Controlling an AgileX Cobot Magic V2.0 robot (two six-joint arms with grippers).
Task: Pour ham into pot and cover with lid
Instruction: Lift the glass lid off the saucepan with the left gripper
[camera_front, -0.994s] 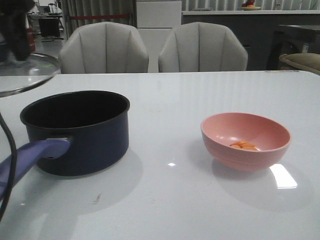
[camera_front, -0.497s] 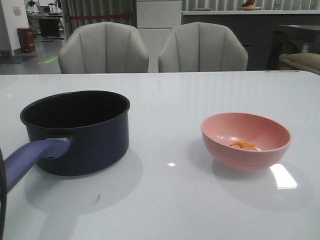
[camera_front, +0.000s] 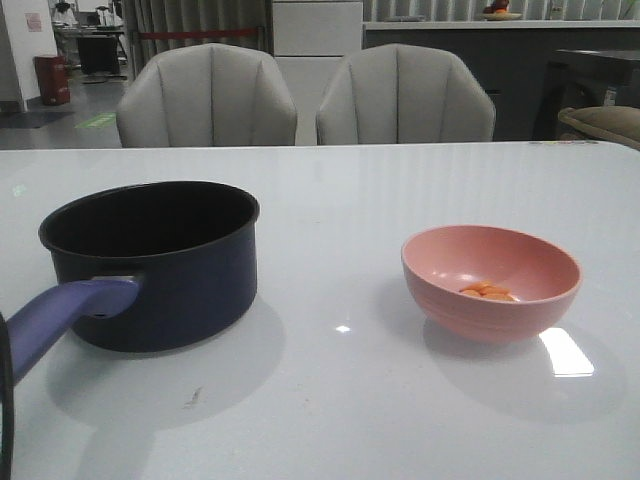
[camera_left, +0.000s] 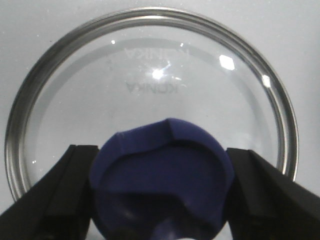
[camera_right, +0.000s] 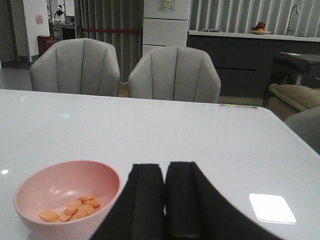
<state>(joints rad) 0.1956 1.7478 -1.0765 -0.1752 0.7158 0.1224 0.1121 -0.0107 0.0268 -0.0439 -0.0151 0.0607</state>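
A glossy white worktop (camera_front: 340, 200) carries the dark navy pot (camera_front: 160, 262) on the left and a pink bowl (camera_front: 490, 282) on the right, well apart.

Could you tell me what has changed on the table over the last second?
The lid, seen a second ago at the front view's left edge, has left that view; the left tool grips its blue knob. The pot, pink bowl and ham stayed put.
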